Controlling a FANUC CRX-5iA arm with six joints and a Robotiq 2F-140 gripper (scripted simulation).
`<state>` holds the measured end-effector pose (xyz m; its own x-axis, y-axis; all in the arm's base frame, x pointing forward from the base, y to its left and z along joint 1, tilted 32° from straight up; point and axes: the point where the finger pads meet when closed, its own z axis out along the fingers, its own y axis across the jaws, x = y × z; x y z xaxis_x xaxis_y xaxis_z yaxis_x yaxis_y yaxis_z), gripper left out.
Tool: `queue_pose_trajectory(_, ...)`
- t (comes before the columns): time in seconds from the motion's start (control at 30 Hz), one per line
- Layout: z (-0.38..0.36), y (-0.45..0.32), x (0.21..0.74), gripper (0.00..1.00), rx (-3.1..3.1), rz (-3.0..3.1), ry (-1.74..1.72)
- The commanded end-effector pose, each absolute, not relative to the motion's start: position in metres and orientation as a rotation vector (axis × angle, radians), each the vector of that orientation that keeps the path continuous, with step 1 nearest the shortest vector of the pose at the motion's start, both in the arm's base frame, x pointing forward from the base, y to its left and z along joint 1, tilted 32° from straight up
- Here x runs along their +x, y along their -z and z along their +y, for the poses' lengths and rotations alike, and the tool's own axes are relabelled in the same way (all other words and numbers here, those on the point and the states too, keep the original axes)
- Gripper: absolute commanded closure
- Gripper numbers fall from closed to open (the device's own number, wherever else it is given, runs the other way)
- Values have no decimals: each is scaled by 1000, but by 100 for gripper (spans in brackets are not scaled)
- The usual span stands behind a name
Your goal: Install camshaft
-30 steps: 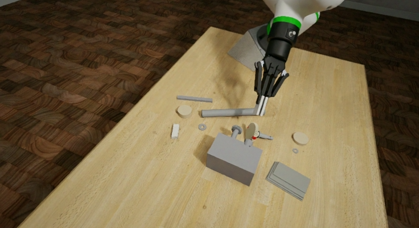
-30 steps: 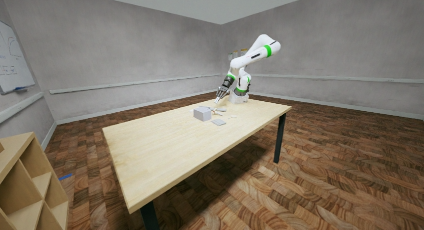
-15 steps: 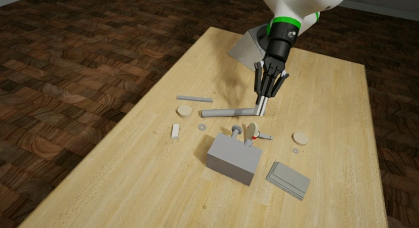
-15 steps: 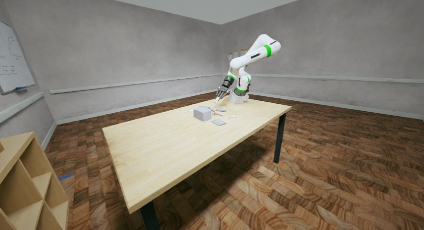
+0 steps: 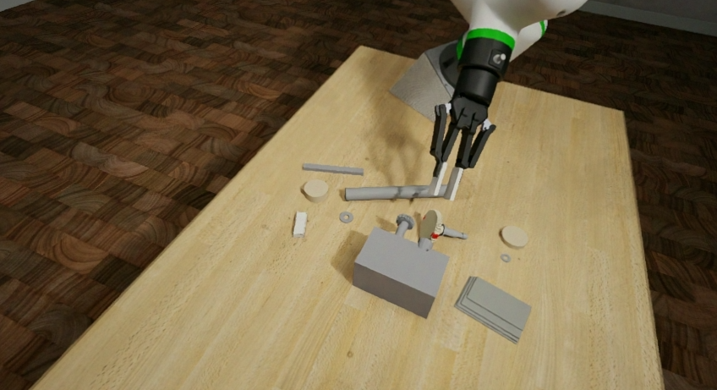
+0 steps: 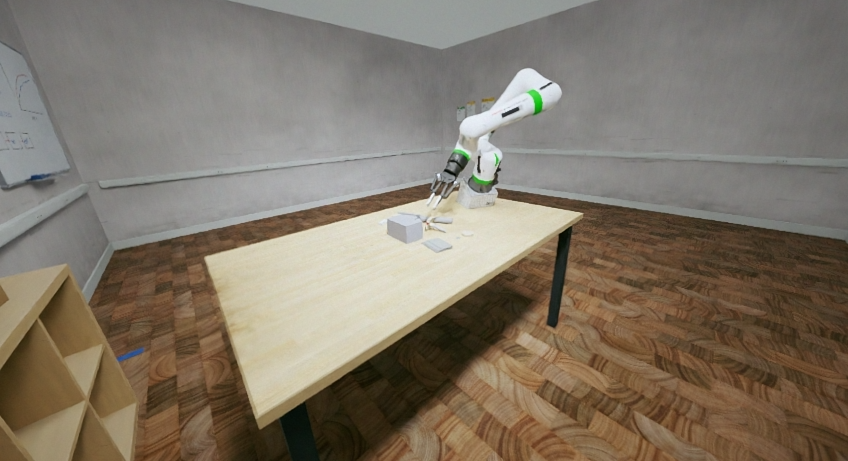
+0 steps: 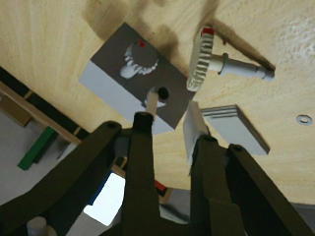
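The grey engine case [image 5: 397,271] [image 6: 404,227] [image 7: 108,82] stands upright on the table. Its small crank gear [image 5: 403,220] [image 7: 140,65] carries a red mark, and an open bearing hole [image 7: 163,93] shows beside it on the front. The camshaft [image 5: 430,224] [image 7: 201,62], with a tan big gear with red marks and a grey shaft, lies on the table just in front of the case, outside the bearing. My gripper [image 5: 446,187] [image 6: 433,202] [image 7: 170,110] is open a little and empty. It hangs behind the camshaft; in the top view its tips overlap the right end of a grey tube [image 5: 387,192].
On the table lie a thin grey rod [image 5: 331,168], two wooden discs [image 5: 315,189] [image 5: 513,236], two washers [image 5: 345,216] [image 5: 505,258], a white block [image 5: 299,223] and a grey stepped plate [image 5: 493,308] [image 7: 232,128]. The robot base [image 5: 427,81] stands at the back edge.
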<state>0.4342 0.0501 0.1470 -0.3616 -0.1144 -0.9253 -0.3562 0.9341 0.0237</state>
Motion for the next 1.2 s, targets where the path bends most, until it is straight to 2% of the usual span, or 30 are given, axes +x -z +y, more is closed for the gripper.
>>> queue_pose_trajectory(0.0, 50, -147, 434, 0, -341, 1938, -261)
queue_pose_trajectory(1.17, 60, -153, 439, 0, -457, 1932, -254)
